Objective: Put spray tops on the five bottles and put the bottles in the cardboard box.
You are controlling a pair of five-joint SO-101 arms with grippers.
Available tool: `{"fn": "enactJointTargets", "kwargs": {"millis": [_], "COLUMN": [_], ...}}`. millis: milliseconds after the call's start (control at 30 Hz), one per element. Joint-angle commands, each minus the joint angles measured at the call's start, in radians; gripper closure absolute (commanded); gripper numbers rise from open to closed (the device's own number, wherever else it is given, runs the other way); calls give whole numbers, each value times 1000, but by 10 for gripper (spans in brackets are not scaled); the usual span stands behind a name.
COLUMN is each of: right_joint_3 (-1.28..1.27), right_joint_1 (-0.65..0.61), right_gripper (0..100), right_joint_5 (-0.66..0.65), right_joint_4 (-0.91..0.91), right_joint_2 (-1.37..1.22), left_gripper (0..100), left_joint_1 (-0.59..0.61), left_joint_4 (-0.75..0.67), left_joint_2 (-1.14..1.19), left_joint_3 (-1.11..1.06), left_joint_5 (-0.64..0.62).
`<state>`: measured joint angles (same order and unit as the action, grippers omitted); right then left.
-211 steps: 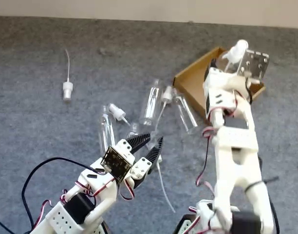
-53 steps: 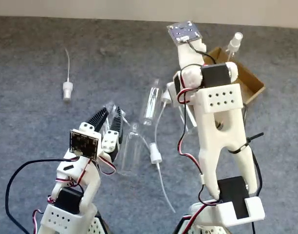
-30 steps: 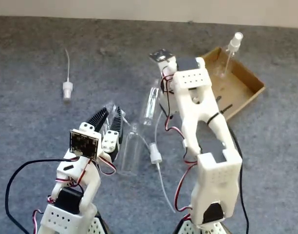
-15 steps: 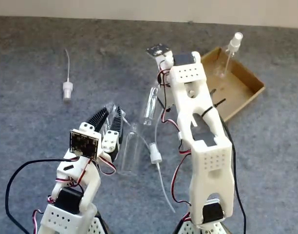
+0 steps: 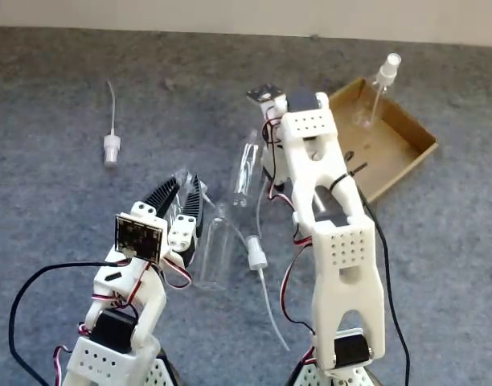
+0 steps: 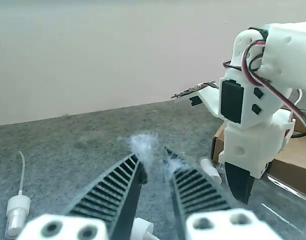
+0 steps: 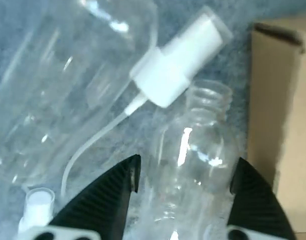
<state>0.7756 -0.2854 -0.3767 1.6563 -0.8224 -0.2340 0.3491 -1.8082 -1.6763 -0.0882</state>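
Over by the cardboard box (image 5: pixel 395 149): one capped bottle (image 5: pixel 380 88), spray top already on, stands leaning in the far corner of the box. The right arm is stretched across the table (image 5: pixel 61 225), wrist near the box's left wall.

Right claw (image 7: pixel 188 164) is spread wide, one finger on each side of an uncapped bottle (image 7: pixel 195 145) lying on the table just beside the box wall (can't tell if either finger actually touches it). A loose spray top (image 7: pixel 179 59) lies right at that bottle's mouth. Its dip tube runs back alongside a second clear bottle (image 7: pixel 68 85), also lying flat.

The left arm sits at the lower left of the table. Left claw (image 6: pixel 152 156) is slightly parted with a narrow gap; grey table shows through it and nothing is pinched. From its wrist camera the right arm's black finger hangs near the box corner.

Between the two arms, a third bottle (image 5: pixel 214 245) lies uncapped just beside the left claw. A long-tubed spray top (image 5: pixel 256 257) lies next to it, tube pointing back toward the arm bases.

Far left, well apart from everything else, is a lone spray top (image 5: pixel 111 147), thin tube pointing away from the arms (nothing near it).
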Motion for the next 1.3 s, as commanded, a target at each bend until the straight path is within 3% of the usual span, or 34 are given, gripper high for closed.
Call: {"fn": "enactJointTargets", "kwargs": {"millis": [0, 533, 700, 833, 1100, 1267], "right_joint_3": [48, 48, 50, 50, 50, 42], "right_joint_1": [-12, -42, -38, -41, -42, -42], "right_gripper": [741, 743, 826, 827, 676, 667], "right_joint_5": [-75, -103, -101, -106, -109, -110], "right_joint_4": [73, 111, 111, 110, 88, 15], "right_joint_2": [18, 27, 27, 21, 16, 16], "left_gripper": [995, 995, 995, 995, 995, 995], "left_joint_1": [10, 8, 8, 8, 8, 8], "left_joint_4": [-25, -25, -25, -25, -25, -25], "left_joint_2": [-1, -1, -1, -1, -1, -1], "left_joint_3": [-18, -18, -18, -18, -18, -18], "left_joint_5": [-6, -6, -6, -6, -6, -6]}}
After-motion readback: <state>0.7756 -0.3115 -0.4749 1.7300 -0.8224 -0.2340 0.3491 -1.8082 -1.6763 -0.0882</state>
